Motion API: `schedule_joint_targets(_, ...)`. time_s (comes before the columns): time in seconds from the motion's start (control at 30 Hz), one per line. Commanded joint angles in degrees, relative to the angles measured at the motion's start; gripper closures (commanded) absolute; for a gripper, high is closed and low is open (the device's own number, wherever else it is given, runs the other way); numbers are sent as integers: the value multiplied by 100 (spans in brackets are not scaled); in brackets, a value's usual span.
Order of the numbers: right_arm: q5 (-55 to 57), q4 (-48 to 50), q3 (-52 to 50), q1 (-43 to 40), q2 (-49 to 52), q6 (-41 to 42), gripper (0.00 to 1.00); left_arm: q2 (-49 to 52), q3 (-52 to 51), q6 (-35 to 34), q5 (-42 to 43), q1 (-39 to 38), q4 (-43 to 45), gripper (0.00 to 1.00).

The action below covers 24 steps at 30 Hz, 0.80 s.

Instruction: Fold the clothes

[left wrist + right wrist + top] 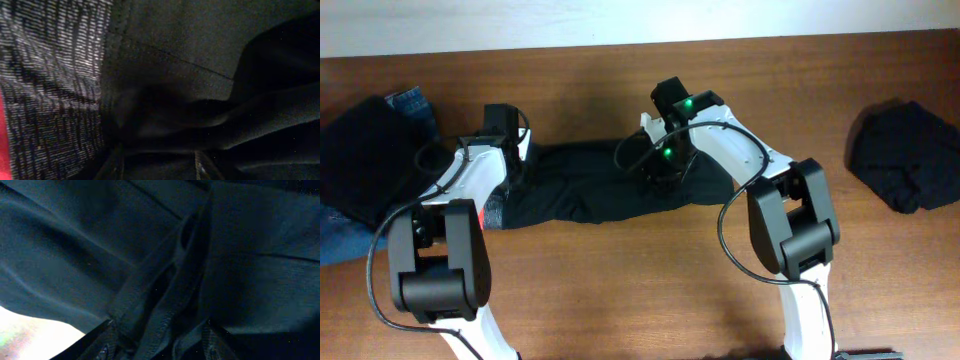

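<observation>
soft black trousers (590, 190) laid across brown wooden table (620, 300), seen overhead, grey knit waistband (50, 75) shown by left wrist, left gripper (157, 167), right gripper (159, 342) parted around fabric, grip can't be told

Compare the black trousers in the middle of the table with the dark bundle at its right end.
The black trousers lie stretched out lengthwise, while the dark bundle is bunched into a compact heap. The trousers show a grey waistband at one end; the bundle shows no band. The trousers cover more of the table than the bundle does. Both are dark, soft cloth lying on the wooden table.
</observation>
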Motion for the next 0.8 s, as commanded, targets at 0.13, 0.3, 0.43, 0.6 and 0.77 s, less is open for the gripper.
schedule_joint_targets(0.13, -170, -214, 557, -44, -448, -11, 39, -1123, 37, -33, 61, 33, -210, 20)
schedule_joint_targets(0.3, -168, -374, 844, -170, -713, -9, 36, -1626, 37, -92, 63, 289, -374, 1)
schedule_joint_targets(0.43, -168, -566, 852, -243, -713, -9, 36, -1576, 35, -208, 356, 793, -560, 1)
schedule_joint_targets(0.6, -166, -643, 850, -240, -699, -7, 36, -1213, 33, -203, 1351, 1456, -656, 1)
schedule_joint_targets(0.77, -166, -645, 850, -240, -702, -7, 36, -774, 33, 15, 2000, 1628, -680, 1)
